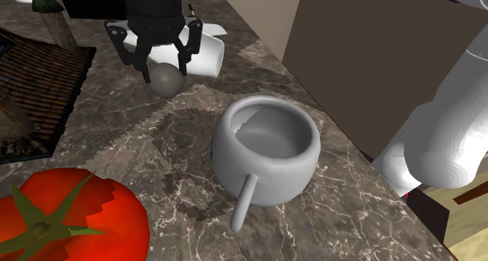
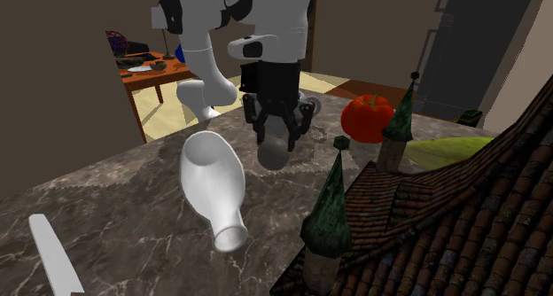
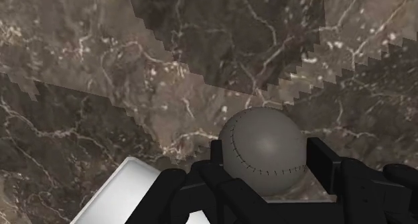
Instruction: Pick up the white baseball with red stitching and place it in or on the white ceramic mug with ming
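Observation:
The baseball (image 1: 166,80) is drawn plain grey with dark stitching and sits low at the marble countertop (image 1: 156,154). My black gripper (image 1: 164,66) comes down over it. In the wrist view both fingers press against the sides of the ball (image 3: 262,151), so my gripper (image 3: 264,155) is shut on it. I cannot tell whether the ball still touches the counter. The pale grey mug (image 1: 266,146) stands upright and apart from the ball, toward the shoulder view's lower right, its handle pointing at the camera. From the second exterior view the ball (image 2: 275,152) hangs just under the gripper (image 2: 282,130).
A white vase (image 2: 213,186) lies on its side close beside the ball. A large red tomato (image 1: 66,220) sits at the shoulder view's lower left. A tile-roofed model house (image 2: 443,223) with green spires stands nearby. A white knife (image 2: 53,259) lies on the counter. The counter edge (image 1: 375,173) runs past the mug.

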